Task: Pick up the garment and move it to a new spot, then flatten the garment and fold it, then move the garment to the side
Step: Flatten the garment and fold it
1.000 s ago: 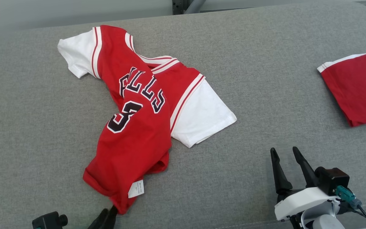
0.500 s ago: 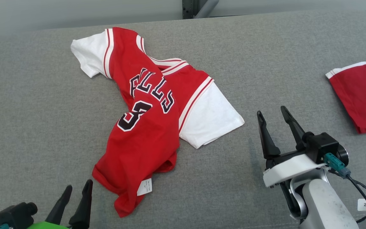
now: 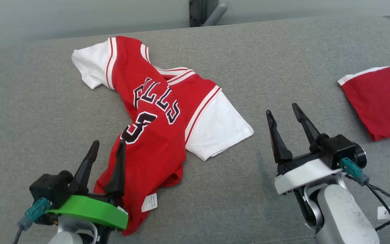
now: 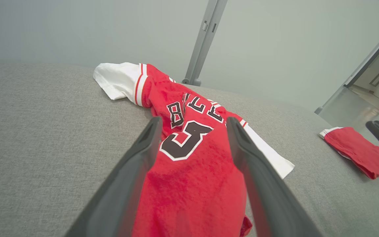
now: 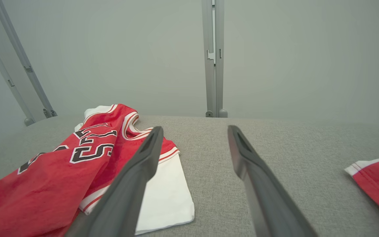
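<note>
I'm worrying about partial grab: left gripper [image 3: 109,142] hanging spread wide over bunched lower end of jersey [image 3: 154,135], so closing here is probably catching one layer only, leaving rest dragging and twisting (fabric there looking rolled under). Right gripper [image 3: 282,109] also standing spread, holding nothing. Jersey lying crumpled on couch [image 3: 29,101], red body running under and ahead of left fingers; white sleeve [image 3: 218,128] sitting just left of right gripper.

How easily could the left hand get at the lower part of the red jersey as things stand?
Probably yes, easily. The left hand is open over the lower part of the red jersey, and the left wrist view shows the cloth between its fingers. Nothing seems to lie in the way.
</note>
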